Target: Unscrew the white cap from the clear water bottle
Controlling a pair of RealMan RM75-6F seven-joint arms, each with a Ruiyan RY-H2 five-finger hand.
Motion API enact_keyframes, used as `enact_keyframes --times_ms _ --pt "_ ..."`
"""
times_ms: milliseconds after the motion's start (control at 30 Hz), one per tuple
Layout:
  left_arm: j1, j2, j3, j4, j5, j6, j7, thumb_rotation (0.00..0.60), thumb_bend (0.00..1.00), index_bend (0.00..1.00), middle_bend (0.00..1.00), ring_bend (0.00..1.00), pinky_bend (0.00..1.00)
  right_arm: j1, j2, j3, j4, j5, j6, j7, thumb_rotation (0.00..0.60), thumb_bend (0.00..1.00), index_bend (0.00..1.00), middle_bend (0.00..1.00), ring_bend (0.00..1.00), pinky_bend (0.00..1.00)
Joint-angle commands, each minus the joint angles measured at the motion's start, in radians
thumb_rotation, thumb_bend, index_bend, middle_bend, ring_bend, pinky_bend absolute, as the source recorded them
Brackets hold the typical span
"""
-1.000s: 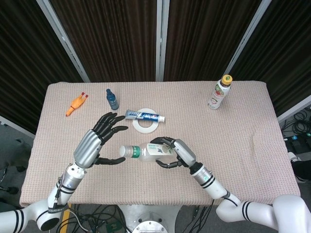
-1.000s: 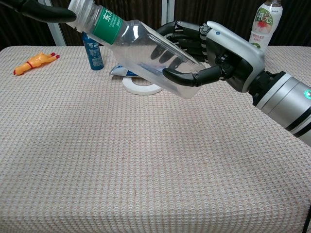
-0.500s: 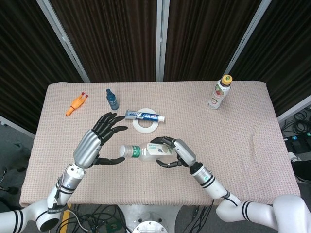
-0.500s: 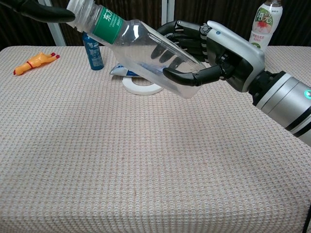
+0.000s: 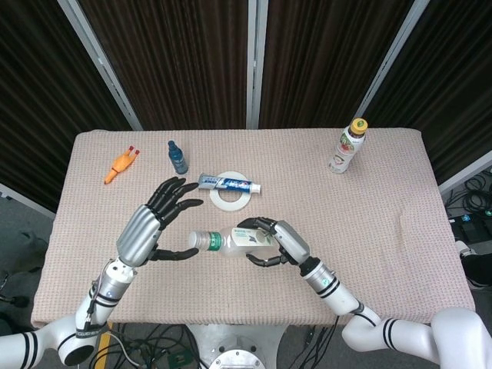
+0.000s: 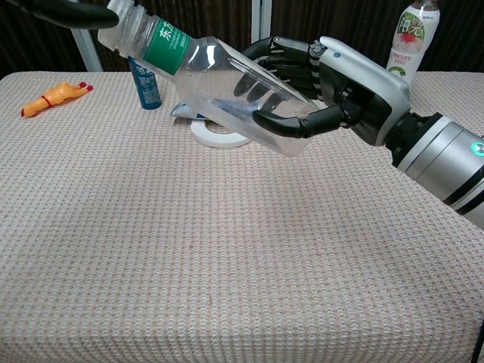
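Water bottle (image 5: pixel 231 241) held up in right hand beside left hand (image 5: pixel 157 221); toothpaste tube (image 5: pixel 229 183), tape ring (image 5: pixel 231 198) sitting behind

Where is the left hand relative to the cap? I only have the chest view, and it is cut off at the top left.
Observer: In the head view the left hand is beside the cap end of the clear water bottle, with its fingers spread and holding nothing.
Operator: Is it touching the cap?
Observer: Its thumb reaches just under the white cap, but I cannot tell if they touch. The other fingers fan out above and away from it.
Operator: What is hidden behind the bottle in my view?
Observer: A toothpaste tube lies flat at the far edge of the white ring.
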State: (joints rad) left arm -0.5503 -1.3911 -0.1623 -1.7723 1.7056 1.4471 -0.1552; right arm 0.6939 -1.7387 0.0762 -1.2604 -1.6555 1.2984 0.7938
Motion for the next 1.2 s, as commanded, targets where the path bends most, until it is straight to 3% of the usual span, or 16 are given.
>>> enact_keyframes --times_ms 33,367,500,867,1200 --pt "0.002 0.001 0.001 -0.001 0.002 0.003 0.001 0.600 0.04 0.20 0.08 0.00 0.02 -0.001 0.000 0.001 0.001 0.001 0.001 0.001 0.600 0.59 0.53 0.47 0.31 0.36" --pt "0.009 0.007 0.018 0.003 0.014 0.005 0.005 0.600 0.04 0.21 0.08 0.00 0.02 -0.003 0.004 0.002 0.003 0.002 0.006 0.008 0.600 0.59 0.53 0.47 0.31 0.36" --pt "0.018 0.021 0.032 0.006 0.015 0.004 -0.010 0.600 0.04 0.28 0.08 0.00 0.02 -0.007 0.009 0.003 0.000 0.001 0.015 0.017 0.600 0.59 0.53 0.47 0.31 0.36" --pt "0.017 0.023 0.037 0.012 0.020 -0.001 -0.029 0.600 0.23 0.38 0.08 0.00 0.02 -0.009 0.014 0.005 -0.010 0.002 0.018 0.052 0.600 0.59 0.53 0.47 0.32 0.36" --pt "0.007 0.033 0.040 0.002 0.015 -0.027 -0.030 0.600 0.26 0.37 0.08 0.00 0.02 -0.007 0.017 0.004 -0.010 -0.002 0.017 0.056 0.600 0.59 0.53 0.47 0.32 0.36"
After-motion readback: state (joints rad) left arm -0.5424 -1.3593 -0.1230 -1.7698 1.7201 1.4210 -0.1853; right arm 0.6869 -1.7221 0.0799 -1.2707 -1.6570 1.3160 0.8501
